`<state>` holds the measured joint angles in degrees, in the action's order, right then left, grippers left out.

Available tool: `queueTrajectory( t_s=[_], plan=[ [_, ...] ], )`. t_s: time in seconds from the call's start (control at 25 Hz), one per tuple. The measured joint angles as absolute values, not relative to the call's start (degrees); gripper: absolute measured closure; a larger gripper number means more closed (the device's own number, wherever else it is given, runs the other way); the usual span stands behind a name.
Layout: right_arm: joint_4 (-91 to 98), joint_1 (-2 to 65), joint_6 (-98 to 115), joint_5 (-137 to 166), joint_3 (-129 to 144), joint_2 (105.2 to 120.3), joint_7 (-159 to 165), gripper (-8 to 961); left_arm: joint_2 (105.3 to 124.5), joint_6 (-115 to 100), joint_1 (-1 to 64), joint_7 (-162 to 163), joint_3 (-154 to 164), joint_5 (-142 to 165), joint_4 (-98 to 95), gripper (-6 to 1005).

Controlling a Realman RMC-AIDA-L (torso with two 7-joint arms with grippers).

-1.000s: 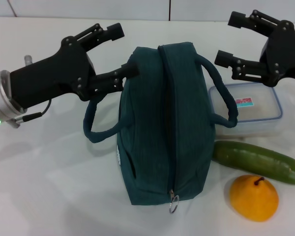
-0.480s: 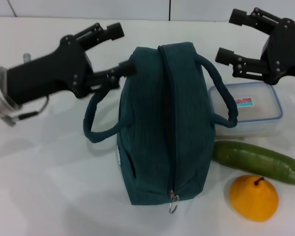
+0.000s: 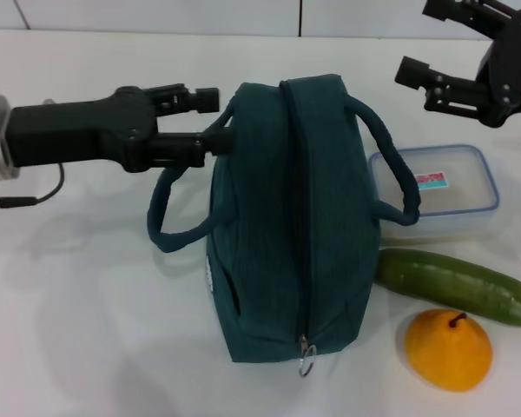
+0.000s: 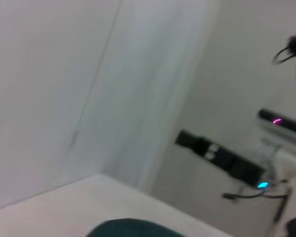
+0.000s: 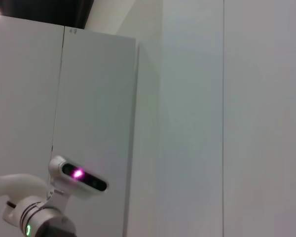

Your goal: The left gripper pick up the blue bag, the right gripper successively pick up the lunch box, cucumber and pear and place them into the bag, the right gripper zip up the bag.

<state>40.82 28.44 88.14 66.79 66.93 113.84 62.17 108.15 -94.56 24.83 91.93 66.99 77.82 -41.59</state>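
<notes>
Left pincer [image 3: 210,120]: one, reaching in level from the left, its two fingers spread wide, tips at the far left upper corner of the blue bag [image 3: 291,217], where the left handle is rooted; they do not grip the fabric.

Blue bag: one, upright at the middle of the table [image 3: 87,330], zipper along its top, metal ring pull [image 3: 306,359] at the near end. Handles: two, one looping out to each side.

Right pincer [image 3: 456,48]: one, fingers spread wide, holding nothing, raised above the far right of the table, beyond the lunch box [image 3: 434,191].

Lunch box: one, just right of the bag, lid on.

Cucumber [image 3: 456,285]: one, lying nearer than the box.

Pear [image 3: 448,349]: one, just beside the cucumber, nearest of all.

Surface: white table. Room: pale wall panels in both wrist views.
</notes>
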Motion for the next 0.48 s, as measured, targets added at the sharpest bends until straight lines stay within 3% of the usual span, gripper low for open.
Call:
queueTrajectory(
  t_s=[0.16,0.24,0.48],
  plan=[
    [40.79,28.64,88.15,66.79,66.93,113.84,62.09,100,115.06,-94.47,22.33,96.46,55.31,91.59,-51.87,122],
    [40.78,28.75,88.15,66.83,66.93,113.88,62.07,100,117.16,-94.42,21.88,97.33,52.93,94.99,-54.33,123],
    [40.73,28.8,88.08,66.99,66.97,113.9,62.05,100,118.08,-94.13,21.98,98.58,52.13,96.71,-54.17,125]
  ],
)
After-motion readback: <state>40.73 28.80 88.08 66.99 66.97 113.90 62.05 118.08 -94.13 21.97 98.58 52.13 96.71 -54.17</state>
